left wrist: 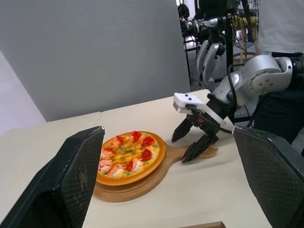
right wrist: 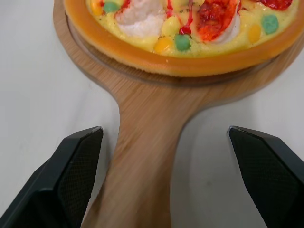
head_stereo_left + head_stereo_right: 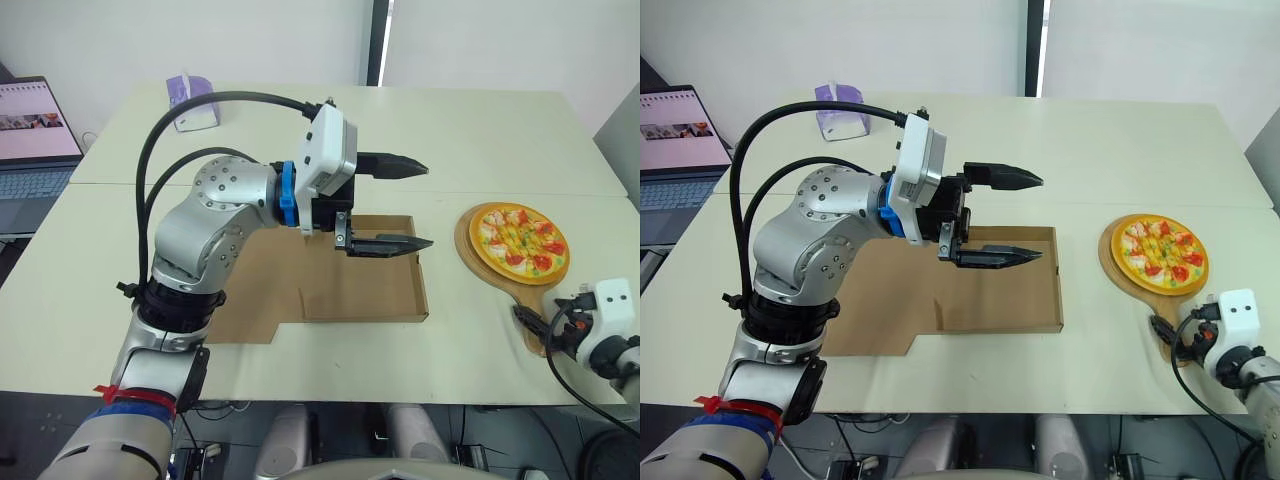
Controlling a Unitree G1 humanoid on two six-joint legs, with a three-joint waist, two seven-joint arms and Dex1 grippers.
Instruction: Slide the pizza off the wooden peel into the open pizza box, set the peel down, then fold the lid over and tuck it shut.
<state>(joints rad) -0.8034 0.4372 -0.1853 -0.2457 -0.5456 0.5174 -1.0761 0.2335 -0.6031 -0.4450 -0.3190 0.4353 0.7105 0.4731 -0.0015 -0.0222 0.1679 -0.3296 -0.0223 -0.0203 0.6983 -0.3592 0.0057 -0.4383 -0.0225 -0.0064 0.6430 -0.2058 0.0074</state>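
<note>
The pizza [image 3: 518, 240] lies whole on the round end of the wooden peel [image 2: 142, 142], on the table [image 3: 480, 130] to my right, apart from the box. Nearest to me is the peel's handle, which points back toward the table's near edge. My right gripper [image 2: 165, 129] is there, spread wide, with one black finger on each side of the handle. The handle runs up between them toward the pizza's orange crust. I cannot tell whether either finger touches the wood, and nothing is clamped. The peel lies flat on the table.

Further in, at the middle of the table, the cardboard box [image 3: 370, 290] lies open. Its tray, with low walls standing on the right and far sides, is on the side toward the pizza. The lid is spread flat on the table toward my left.

My left gripper [image 3: 428, 205] hangs in the air over the far right part of the tray, turned on its side so that one finger is above the other. It is released, with a wide gap between the fingers, and it points toward the pizza.

Farthest off, a purple tissue box [image 3: 190, 103] stands near the table's far left corner, and an open laptop [image 3: 35, 130] sits beyond the table's left edge.
</note>
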